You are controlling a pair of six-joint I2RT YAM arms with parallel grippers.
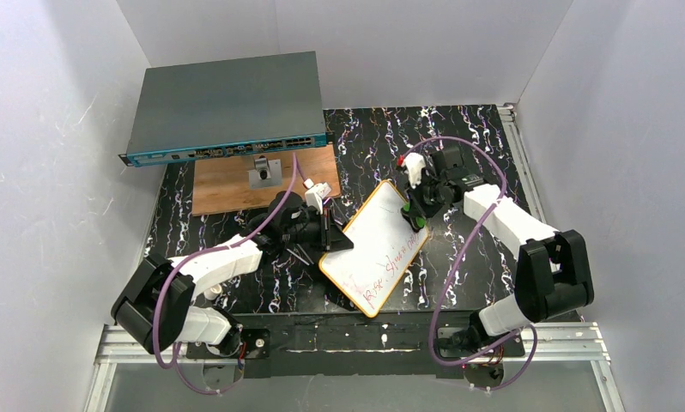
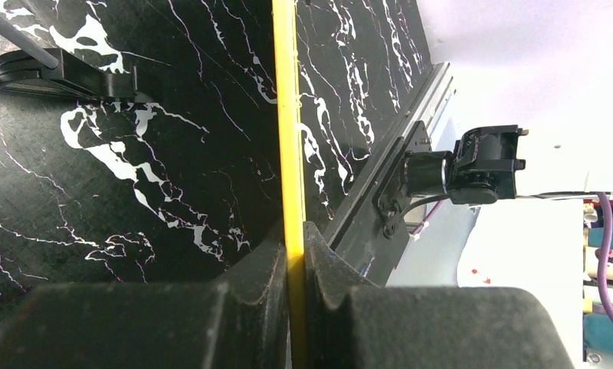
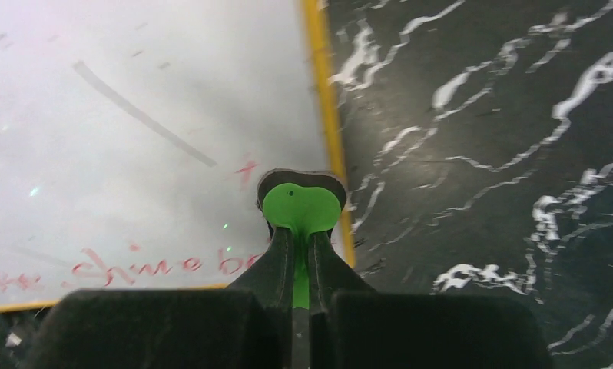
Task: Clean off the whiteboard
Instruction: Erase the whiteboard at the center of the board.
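The whiteboard (image 1: 376, 247) is held tilted above the black marbled table, white with an orange rim and red handwriting near its lower end. My left gripper (image 1: 332, 238) is shut on the board's left rim; in the left wrist view the yellow rim (image 2: 286, 138) runs edge-on between the fingers, where the left gripper (image 2: 295, 254) pinches it. My right gripper (image 1: 416, 216) is shut on a small green eraser (image 3: 301, 209), which sits over the board's upper right part near its rim. The red writing (image 3: 134, 267) shows in the right wrist view, left of the right gripper (image 3: 297, 257).
A grey network switch (image 1: 227, 107) stands at the back left, overhanging a brown wooden board (image 1: 236, 184) that carries a small grey stand (image 1: 264, 174). White walls close in on three sides. A metal rail (image 1: 528, 180) edges the table at the right.
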